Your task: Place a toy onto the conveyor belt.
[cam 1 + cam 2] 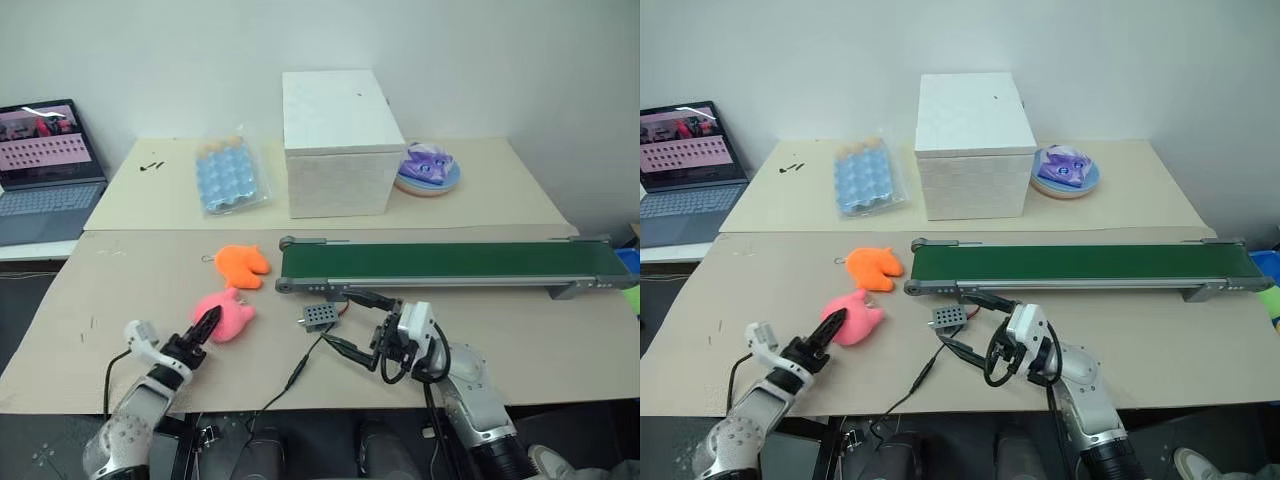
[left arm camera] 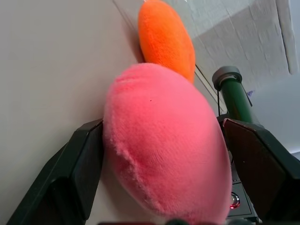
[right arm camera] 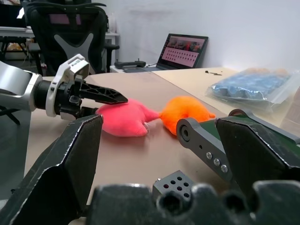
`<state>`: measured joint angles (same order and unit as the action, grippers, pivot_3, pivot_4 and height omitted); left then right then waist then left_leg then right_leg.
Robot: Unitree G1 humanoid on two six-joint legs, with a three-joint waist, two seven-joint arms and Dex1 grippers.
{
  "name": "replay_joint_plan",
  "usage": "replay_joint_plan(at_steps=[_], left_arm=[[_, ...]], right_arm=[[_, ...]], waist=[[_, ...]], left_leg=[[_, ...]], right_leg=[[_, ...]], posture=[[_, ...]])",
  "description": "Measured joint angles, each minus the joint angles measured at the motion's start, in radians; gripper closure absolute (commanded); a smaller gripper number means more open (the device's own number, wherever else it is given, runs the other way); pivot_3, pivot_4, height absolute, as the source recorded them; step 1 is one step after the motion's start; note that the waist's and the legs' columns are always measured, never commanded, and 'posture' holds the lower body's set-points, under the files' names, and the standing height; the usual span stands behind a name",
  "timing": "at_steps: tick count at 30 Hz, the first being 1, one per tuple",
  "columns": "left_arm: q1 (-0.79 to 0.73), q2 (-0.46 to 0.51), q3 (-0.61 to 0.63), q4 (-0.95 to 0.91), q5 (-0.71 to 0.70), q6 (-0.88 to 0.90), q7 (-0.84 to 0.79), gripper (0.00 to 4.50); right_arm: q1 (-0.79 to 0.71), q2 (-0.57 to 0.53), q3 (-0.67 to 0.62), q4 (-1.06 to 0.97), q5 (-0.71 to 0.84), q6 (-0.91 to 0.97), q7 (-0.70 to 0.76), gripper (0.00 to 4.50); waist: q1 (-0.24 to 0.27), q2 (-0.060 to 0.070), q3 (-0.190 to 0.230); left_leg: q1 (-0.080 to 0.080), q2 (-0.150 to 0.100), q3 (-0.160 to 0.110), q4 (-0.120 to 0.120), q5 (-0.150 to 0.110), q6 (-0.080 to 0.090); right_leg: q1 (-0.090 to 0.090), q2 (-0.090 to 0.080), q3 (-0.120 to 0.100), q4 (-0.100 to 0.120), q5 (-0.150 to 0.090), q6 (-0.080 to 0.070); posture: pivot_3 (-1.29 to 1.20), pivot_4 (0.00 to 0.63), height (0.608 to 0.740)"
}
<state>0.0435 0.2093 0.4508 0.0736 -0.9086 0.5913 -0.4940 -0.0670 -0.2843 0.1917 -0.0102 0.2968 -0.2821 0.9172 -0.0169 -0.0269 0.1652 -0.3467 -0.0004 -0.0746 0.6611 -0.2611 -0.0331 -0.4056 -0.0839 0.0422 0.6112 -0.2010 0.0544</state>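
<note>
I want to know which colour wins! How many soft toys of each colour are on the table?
Pink: 1, the pink toy in front of the left pincer.
Orange: 1, the orange toy by the conveyor belt.
Purple: 0, the purple thing on a plate beside the white box is a packet.
Total: 2. It's a tie.
</note>
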Motion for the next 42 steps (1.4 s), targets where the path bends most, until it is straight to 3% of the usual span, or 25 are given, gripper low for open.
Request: replay_joint_plan(at_steps=[10, 14, 19, 22, 25, 32, 39, 41, 42], left_arm=[[-0.017, -0.007, -0.009, -0.002, -0.001, 0.022, 0.012, 0.33], [-0.018, -0.006, -0.004, 0.001, -0.001, 0.033, 0.017, 1.37], [-0.021, -0.007, -0.004, 0.005, -0.001, 0.043, 0.017, 3.24], [-0.02, -0.007, -0.008, 0.004, 0.004, 0.042, 0.016, 4.11], [-0.012, -0.007, -0.028, -0.014, 0.029, 0.019, 0.01, 4.11], [0.014, -0.026, -0.073, -0.308, -0.046, 0.046, 0.036, 4.11], [-0.094, 0.117, -0.013, -0.506, -0.217, 0.071, 0.116, 4.11], [-0.153, 0.148, -0.023, -0.518, -0.201, 0.066, 0.149, 4.11], [-0.21, 0.168, -0.059, -0.52, -0.112, 0.04, 0.186, 4.11]], right_arm=[[0.001, 0.004, 0.011, 0.0, -0.011, 0.0, -0.019, 0.0], [0.0, 0.006, 0.016, 0.002, -0.019, 0.0, -0.029, 0.0], [-0.008, 0.006, 0.016, 0.012, -0.02, 0.0, -0.036, 0.0], [-0.008, 0.005, 0.016, 0.018, -0.02, 0.0, -0.036, 0.0], [-0.01, 0.005, 0.016, 0.02, -0.021, 0.0, -0.036, 0.0], [-0.018, 0.002, 0.016, 0.021, -0.02, 0.0, -0.037, 0.0], [-0.019, -0.001, 0.014, 0.04, -0.02, 0.0, -0.036, 0.0], [-0.02, -0.001, 0.013, 0.051, -0.021, 0.0, -0.036, 0.0], [-0.027, 0.001, 0.015, 0.059, -0.021, 0.0, -0.035, 0.0]], waist=[[-0.002, 0.0, 0.0], [-0.003, 0.0, 0.0], [-0.004, 0.0, 0.0], [-0.004, 0.0, 0.0], [-0.004, 0.0, 0.0], [-0.003, -0.002, 0.001], [-0.005, -0.002, 0.001], [-0.004, -0.002, 0.001], [0.002, -0.003, 0.002]], left_leg=[[0.0, 0.0, 0.0, 0.0, -0.001, 0.001], [-0.001, 0.0, 0.0, 0.0, -0.001, 0.001], [-0.002, 0.0, 0.0, 0.0, -0.001, 0.001], [-0.002, 0.0, 0.0, 0.0, -0.001, 0.001], [-0.003, 0.0, 0.0, 0.0, -0.001, 0.001], [-0.007, 0.0, 0.0, 0.0, -0.001, 0.001], [-0.007, 0.0, 0.0, -0.001, -0.001, 0.001], [-0.007, 0.0, 0.0, -0.001, -0.001, 0.001], [-0.007, 0.0, 0.0, -0.001, -0.001, 0.001]], right_leg=[[0.0, 0.0, 0.0, 0.0, -0.001, 0.0], [-0.001, 0.0, 0.0, -0.001, -0.001, 0.0], [-0.002, 0.0, 0.0, -0.001, -0.001, 0.0], [-0.002, 0.0, 0.0, -0.001, -0.001, 0.0], [-0.002, 0.0, 0.0, -0.001, -0.001, 0.0], [-0.007, 0.0, 0.0, -0.001, -0.001, 0.0], [-0.007, 0.0, 0.001, 0.0, 0.0, 0.0], [-0.007, 0.0, 0.001, -0.001, 0.0, 0.0], [-0.007, 0.0, 0.0, -0.001, 0.0, -0.001]], posture=[[0.0, 0.15, 0.74], [0.0, 0.15, 0.74], [0.0, 0.15, 0.74], [0.0, 0.15, 0.74], [0.0, 0.15, 0.74], [0.0, 0.15, 0.74], [0.0, 0.15, 0.74], [0.0, 0.15, 0.74], [0.0, 0.15, 0.74]])
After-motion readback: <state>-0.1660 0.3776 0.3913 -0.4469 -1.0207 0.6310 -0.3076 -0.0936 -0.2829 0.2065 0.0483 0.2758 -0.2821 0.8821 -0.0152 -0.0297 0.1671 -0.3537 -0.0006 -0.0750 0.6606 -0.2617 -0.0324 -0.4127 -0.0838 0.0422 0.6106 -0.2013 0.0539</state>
